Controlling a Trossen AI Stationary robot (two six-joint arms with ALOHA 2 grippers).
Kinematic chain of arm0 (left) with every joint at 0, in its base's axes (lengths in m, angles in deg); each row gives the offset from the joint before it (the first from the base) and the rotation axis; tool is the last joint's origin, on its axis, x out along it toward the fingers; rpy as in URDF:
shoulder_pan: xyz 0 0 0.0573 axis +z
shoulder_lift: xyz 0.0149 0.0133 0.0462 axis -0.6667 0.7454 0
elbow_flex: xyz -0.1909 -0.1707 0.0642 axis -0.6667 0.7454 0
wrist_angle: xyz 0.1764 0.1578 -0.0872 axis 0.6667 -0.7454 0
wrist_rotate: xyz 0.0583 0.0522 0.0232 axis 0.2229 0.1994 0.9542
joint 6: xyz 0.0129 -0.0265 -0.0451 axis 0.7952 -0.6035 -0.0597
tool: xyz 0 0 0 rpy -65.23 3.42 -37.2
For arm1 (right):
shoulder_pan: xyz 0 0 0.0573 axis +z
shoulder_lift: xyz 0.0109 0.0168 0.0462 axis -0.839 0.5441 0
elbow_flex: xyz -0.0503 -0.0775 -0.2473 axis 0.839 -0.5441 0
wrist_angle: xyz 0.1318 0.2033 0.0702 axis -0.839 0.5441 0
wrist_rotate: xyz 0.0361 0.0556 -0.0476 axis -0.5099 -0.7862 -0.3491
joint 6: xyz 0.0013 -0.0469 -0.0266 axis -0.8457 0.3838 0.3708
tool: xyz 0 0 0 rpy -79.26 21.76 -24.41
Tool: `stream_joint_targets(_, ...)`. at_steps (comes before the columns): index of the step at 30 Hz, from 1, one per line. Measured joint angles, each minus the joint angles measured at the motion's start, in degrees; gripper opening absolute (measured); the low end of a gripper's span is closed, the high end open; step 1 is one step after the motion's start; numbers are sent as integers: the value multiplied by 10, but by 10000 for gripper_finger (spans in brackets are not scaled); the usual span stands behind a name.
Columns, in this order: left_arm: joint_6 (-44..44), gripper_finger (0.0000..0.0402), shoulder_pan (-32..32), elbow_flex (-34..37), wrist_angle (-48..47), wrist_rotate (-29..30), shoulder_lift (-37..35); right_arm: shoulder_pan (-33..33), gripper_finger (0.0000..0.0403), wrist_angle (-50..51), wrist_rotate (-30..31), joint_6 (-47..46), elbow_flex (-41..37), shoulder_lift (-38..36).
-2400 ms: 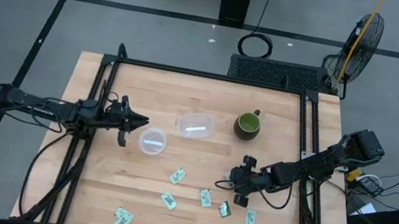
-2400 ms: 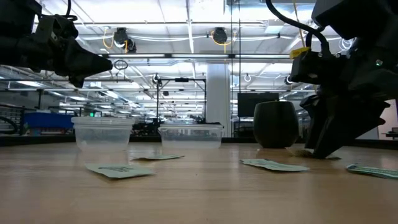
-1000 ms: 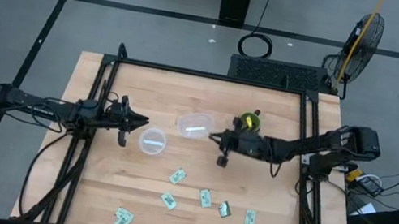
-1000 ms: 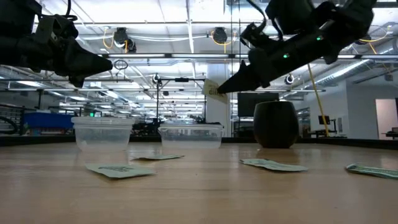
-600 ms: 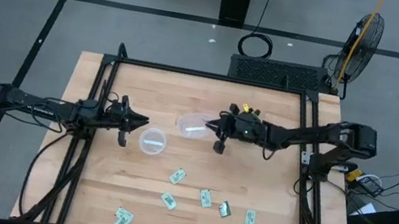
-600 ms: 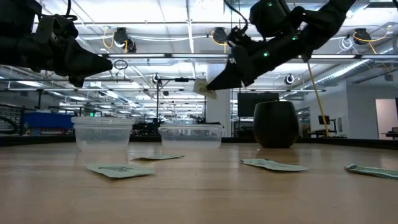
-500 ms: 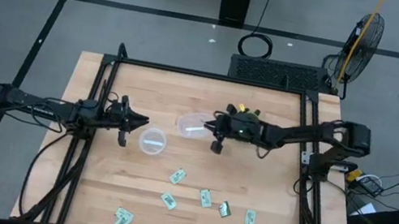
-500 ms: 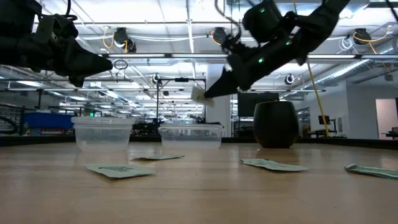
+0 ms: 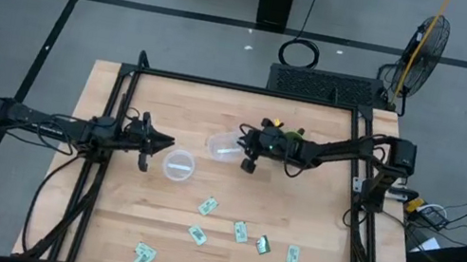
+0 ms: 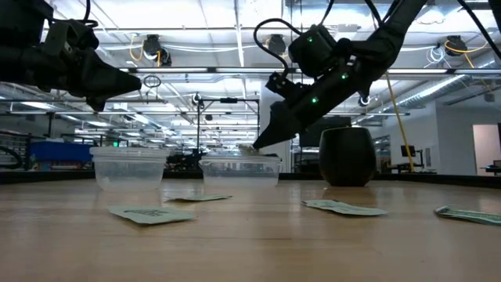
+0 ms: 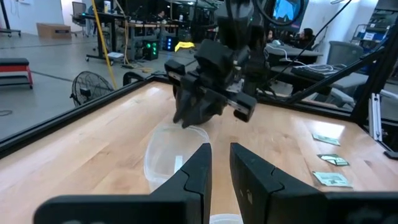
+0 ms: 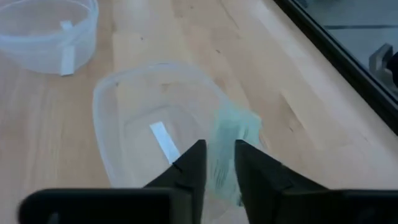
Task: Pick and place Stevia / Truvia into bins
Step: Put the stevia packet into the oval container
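Note:
My right gripper [image 9: 243, 143] reaches from the table's right over the rounded-square clear bin [image 9: 223, 146], slanting down, shut on one pale green Stevia sachet [image 12: 231, 146]. In the low view the sachet [image 10: 248, 149] sits just above the bin's rim [image 10: 239, 160]. The round clear bin [image 9: 178, 164] stands nearer the left. Beside the round bin, my left gripper [image 9: 158, 142] waits slightly open, level and touching nothing. Several more sachets [image 9: 240, 231] lie flat on the near half of the table. My right gripper pinches the sachet between its two fingers, at their free ends [image 10: 257, 145]. The fingers come from the table's right, slanting down. The sachet's free part [image 12: 239, 127] sticks out past the fingertips, clear of the table, over the right side of the rounded-square bin; it looks smeared.
A dark green mug [image 10: 347, 157] stands right of the rounded-square bin, partly under my right arm in the high view. Black rails [image 9: 356, 172] run along the table's left and right sides. Bare wood lies between the bins and the loose sachets.
My right gripper has carried the sachet toward the table's left edge and down, from beside the mug to just above the rounded-square bin, tipping its fingers further downward.

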State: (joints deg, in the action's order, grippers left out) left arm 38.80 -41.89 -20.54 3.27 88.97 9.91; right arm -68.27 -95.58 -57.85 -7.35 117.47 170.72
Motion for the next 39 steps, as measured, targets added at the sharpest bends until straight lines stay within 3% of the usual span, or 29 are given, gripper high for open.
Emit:
stream_joint_targets(7,-3,63,0,0,-8,0,0,10,167,-22,-1,-3,0,0)
stream_joint_targets(11,-9,63,0,0,-9,0,0,36,195,-23,-1,-3,-1,-6)
stream_joint_targets(19,-14,63,0,0,-9,-1,0,125,195,12,-1,0,-1,-71)
stream_joint_targets(26,-15,63,0,0,-8,0,0,241,196,107,0,25,-1,-132)
stream_joint_targets(34,-24,63,0,0,-8,0,0,360,213,274,3,-81,-1,-155)
stream_joint_targets(39,-28,63,0,0,-8,0,0,428,224,375,47,-179,-1,-155)
